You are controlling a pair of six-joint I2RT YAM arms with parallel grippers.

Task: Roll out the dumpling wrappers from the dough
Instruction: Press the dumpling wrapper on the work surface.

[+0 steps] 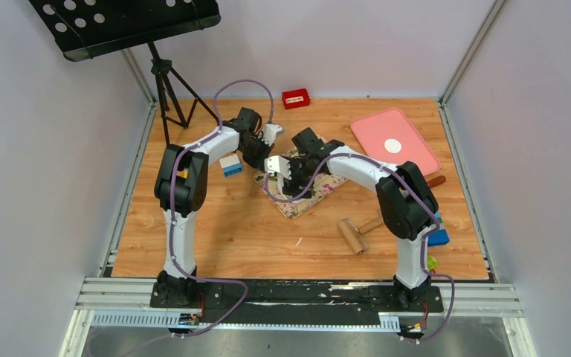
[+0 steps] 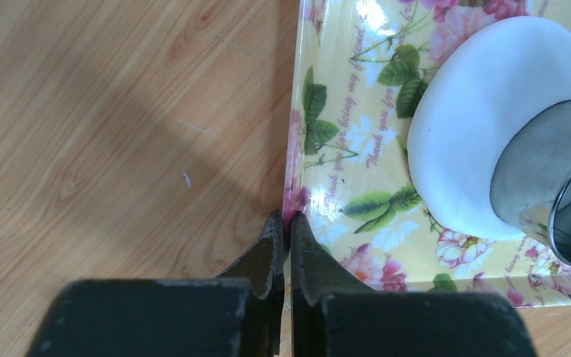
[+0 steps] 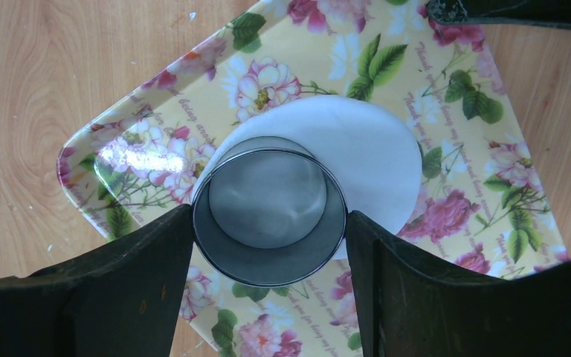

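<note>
Wood-grain counter [image 1: 230, 238] fills a booth with pale walls and metal rails at the edges. A flowered tray [image 3: 483, 111] sits cornerwise near the middle, and the dough [image 3: 375, 160] lies flat on it as a white, slightly oval sheet. In the right wrist view its longer stretch runs from the lower left toward the upper right. A metal cutter [image 3: 268, 256] stands upright on the near-left part of the sheet, its open mouth facing up and its axis vertical.

The right arm [image 1: 401, 193] rises from its base, bends at the elbow and reaches left and forward over the tray, wrist pointing down. The right end effector [image 3: 270, 223] is spread wide and grips the cutter, with one finger against each side of its wall.

The left arm [image 1: 182, 178] arches up and leans right. The left end effector [image 2: 286, 230] is closed tight, its tips at the tray's rim where the rim meets the counter. Whether the rim is nipped between them cannot be told.

One round wrapper [image 1: 392, 146] lies on a pink tray [image 1: 416, 156] at the back right, well apart from the dough. A rolling pin [image 1: 357, 234] rests on the counter in front of the right arm. A white-and-blue block [image 1: 230, 165] sits just beside the left arm, a red box [image 1: 296, 98] is at the back wall, and a black music stand [image 1: 119, 26] is in the back left corner
</note>
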